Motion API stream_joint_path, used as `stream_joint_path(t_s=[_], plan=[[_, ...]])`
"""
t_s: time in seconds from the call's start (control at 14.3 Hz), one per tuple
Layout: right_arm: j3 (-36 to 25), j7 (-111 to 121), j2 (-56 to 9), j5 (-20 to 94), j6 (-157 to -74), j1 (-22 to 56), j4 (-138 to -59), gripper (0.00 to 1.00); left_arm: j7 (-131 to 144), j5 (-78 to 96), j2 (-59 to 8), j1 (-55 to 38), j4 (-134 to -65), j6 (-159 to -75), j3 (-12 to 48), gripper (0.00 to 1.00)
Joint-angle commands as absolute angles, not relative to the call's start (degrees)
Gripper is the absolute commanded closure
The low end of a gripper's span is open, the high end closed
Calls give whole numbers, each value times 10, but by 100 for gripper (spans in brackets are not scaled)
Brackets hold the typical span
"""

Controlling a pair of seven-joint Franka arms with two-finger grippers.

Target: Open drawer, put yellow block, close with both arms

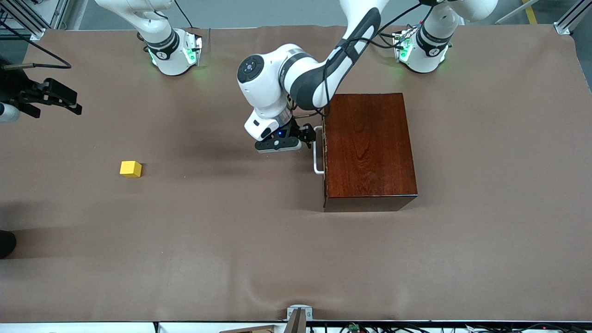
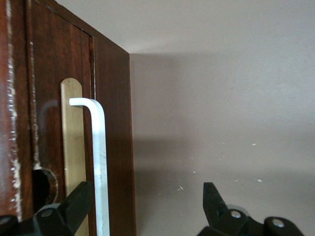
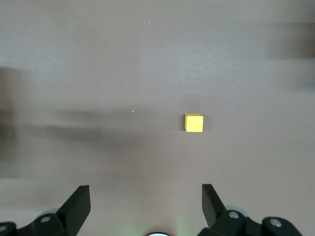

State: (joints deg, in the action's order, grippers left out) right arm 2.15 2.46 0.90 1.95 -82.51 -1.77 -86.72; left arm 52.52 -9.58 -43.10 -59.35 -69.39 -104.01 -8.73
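The dark mahogany box (image 1: 370, 148) stands toward the left arm's end of the table. Its drawer (image 1: 325, 157) is shut, with the white bar handle (image 1: 317, 157) facing the right arm's end. My left gripper (image 1: 307, 135) is open at the handle. In the left wrist view the handle (image 2: 100, 147) runs between the spread fingers (image 2: 74, 209), close to one of them, against the drawer front (image 2: 49, 123). The yellow block (image 1: 131, 169) lies on the table toward the right arm's end. My right gripper (image 1: 74, 104) is open and empty, up in the air; its wrist view shows the block (image 3: 194, 123) below.
A brown cloth (image 1: 231, 240) covers the table. A grey camera mount (image 1: 298, 317) sits at the table's edge nearest the front camera. A dark object (image 1: 7, 243) pokes in at the right arm's end.
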Motion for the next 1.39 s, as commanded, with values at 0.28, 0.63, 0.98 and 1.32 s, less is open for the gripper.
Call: stream_joint_path(t_s=[0.28, 0.63, 0.98, 1.32], plan=[[23, 22, 6, 33, -825, -24, -867, 0, 524, -135, -457, -602, -679, -990, -98, 0], [24, 23, 6, 27, -826, -21, -866, 0, 583, -131, -474, -601, -679, -1009, -98, 0], [24, 23, 6, 28, -826, -23, -866, 0, 648, -109, -485, -600, -677, -1069, -97, 0], [24, 25, 4, 26, -826, -19, -861, 0, 693, -103, -484, -601, -673, -1102, -84, 0]])
